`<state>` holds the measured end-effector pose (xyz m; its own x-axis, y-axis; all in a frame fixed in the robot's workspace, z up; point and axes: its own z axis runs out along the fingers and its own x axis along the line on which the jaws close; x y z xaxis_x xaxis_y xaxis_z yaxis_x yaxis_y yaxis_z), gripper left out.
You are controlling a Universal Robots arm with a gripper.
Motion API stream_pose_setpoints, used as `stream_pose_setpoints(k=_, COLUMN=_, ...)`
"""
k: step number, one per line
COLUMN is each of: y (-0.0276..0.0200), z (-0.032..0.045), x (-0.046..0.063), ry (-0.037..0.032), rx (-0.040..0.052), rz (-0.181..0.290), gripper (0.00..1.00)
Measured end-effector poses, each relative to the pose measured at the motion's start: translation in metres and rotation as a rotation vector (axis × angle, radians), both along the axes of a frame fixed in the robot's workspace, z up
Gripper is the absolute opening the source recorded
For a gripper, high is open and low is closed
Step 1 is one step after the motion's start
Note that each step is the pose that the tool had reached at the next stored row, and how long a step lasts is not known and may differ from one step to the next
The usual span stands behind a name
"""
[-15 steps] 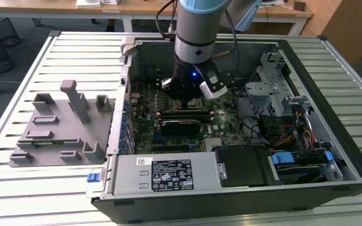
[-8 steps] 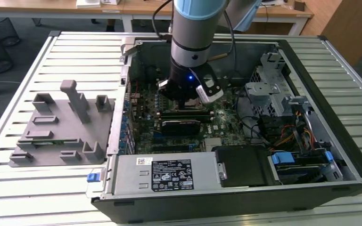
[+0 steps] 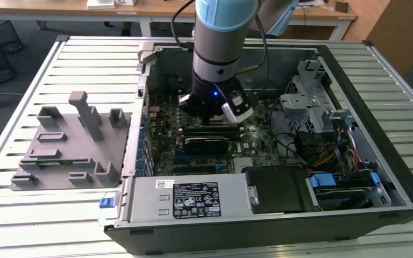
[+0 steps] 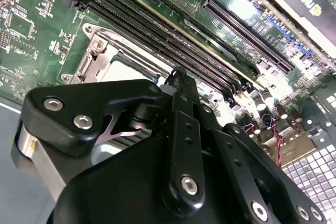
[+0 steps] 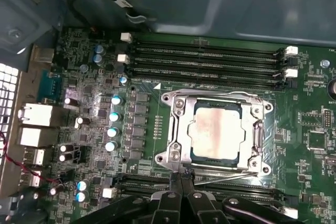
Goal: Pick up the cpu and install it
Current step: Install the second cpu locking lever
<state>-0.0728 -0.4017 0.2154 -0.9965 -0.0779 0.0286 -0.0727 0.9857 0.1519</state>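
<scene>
The cpu (image 5: 216, 131), a square chip with a pale silver top, lies flat inside the metal socket frame (image 5: 176, 129) on the green motherboard. A thin wire lever (image 5: 231, 174) runs along the frame's side nearest my fingers. My gripper (image 5: 181, 178) is shut, its black fingertips pressed together right at that edge of the frame, beside the chip and not on it. In the second wrist view the gripper (image 4: 176, 77) hangs close over the frame (image 4: 94, 51), and a strip of the cpu (image 4: 125, 69) shows past it. In the exterior view the gripper (image 3: 208, 119) reaches down into the open computer case.
Black memory slots (image 5: 205, 59) run beside the socket and a row of capacitors (image 5: 112, 124) stands close by. A long black card (image 3: 206, 144) sits just in front of the arm. Case walls, a drive cage (image 3: 314, 105) and the power supply (image 3: 192, 196) hem in the board. A grey tray (image 3: 63, 145) lies outside.
</scene>
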Motion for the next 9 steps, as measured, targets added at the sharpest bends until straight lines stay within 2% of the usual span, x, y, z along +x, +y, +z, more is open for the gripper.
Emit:
stream_pose_setpoints(k=2, y=-0.0017, z=-0.0004, x=-0.0001, ry=-0.0001, rx=0.0089, rz=0.0, gripper=0.11)
stream_pose_setpoints(k=9, y=-0.002, z=-0.0009, x=-0.0002, ry=0.0, rx=0.0101, rz=0.0, gripper=0.11)
